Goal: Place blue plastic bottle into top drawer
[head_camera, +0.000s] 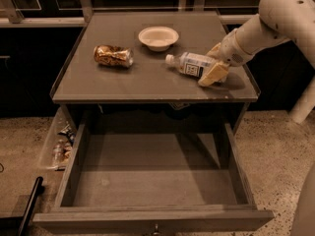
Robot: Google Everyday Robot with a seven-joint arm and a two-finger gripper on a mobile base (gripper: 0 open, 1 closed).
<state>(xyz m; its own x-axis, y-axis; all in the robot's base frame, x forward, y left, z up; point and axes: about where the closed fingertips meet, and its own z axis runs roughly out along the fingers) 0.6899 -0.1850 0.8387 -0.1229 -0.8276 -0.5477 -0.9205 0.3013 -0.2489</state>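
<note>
The blue plastic bottle [189,63] lies on its side on the table top, white cap pointing left. My gripper [209,67] reaches in from the right and is closing around the bottle's base end, with one tan finger [212,74] in front of it and the other behind. The bottle still rests on the table. The top drawer [152,176] is pulled wide open below the table top, and its flat grey bottom is bare. Its small knob [156,228] shows at the front edge.
A dented gold-brown can [113,56] lies at the table's left. A white bowl [158,37] stands at the back middle. A clear bin of small packets [60,144] sits on the floor left of the drawer. A black bar [29,205] lies at the lower left.
</note>
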